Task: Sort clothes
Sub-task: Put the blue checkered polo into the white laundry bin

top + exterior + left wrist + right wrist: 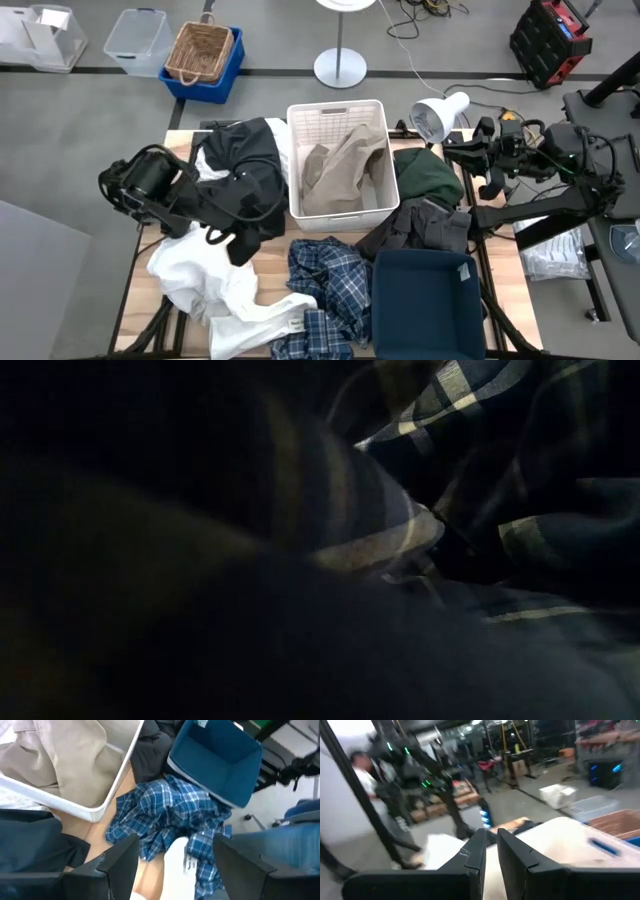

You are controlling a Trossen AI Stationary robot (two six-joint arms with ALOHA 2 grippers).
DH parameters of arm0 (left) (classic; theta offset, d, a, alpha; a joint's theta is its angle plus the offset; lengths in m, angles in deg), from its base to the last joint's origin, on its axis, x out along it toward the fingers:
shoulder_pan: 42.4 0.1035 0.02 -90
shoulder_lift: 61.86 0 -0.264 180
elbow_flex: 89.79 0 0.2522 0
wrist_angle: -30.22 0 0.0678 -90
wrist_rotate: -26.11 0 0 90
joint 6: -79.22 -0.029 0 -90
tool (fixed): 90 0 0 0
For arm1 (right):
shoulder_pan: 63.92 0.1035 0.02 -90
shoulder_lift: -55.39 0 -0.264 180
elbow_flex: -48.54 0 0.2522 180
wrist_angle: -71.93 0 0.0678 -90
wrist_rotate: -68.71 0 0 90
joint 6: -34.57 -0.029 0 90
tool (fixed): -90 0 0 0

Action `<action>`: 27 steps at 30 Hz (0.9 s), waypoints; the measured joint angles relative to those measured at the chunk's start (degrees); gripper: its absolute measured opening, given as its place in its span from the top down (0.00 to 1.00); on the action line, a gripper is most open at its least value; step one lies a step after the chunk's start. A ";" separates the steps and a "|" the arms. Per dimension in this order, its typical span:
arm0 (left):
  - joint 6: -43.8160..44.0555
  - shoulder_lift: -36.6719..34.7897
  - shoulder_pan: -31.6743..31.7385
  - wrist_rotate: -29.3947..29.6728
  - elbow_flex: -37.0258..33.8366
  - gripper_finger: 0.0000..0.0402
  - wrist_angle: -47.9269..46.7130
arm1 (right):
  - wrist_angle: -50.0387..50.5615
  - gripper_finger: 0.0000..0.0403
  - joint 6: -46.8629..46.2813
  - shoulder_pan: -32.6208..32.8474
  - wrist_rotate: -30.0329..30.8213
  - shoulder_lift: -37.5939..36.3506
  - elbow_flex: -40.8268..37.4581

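The clothes lie spread over the table: a white garment (215,290) at the near left, a blue-and-white plaid shirt (325,285) at the near middle, a black piece (245,165) at the far left, and dark green (428,175) and dark grey (420,225) pieces at the right. A tan piece (340,170) lies inside the white bin (337,112). My left gripper (228,240) hangs open above the table, slanting down over the plaid shirt (170,810) and a white cloth end (175,870). My right gripper (447,150) waits shut at the far right, pointing level.
A dark blue bin (425,300) stands at the near right, partly on the plaid shirt. A white desk lamp (438,115) sits at the far right edge. The low view is filled by plaid cloth (480,510) close up. A person (362,775) stands in the room beyond.
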 joint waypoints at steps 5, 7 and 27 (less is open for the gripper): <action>-3.78 -8.13 -1.03 -0.11 -14.00 0.43 -0.17 | -8.01 0.90 -7.30 0.13 -2.68 2.55 0.09; -3.74 -12.32 -2.52 -1.12 -20.80 0.43 -0.12 | -12.34 0.90 -8.86 0.37 -4.55 5.32 0.11; 10.83 -32.54 -21.06 5.35 -54.47 0.43 5.01 | 17.62 0.90 -7.75 5.94 -5.15 42.55 39.49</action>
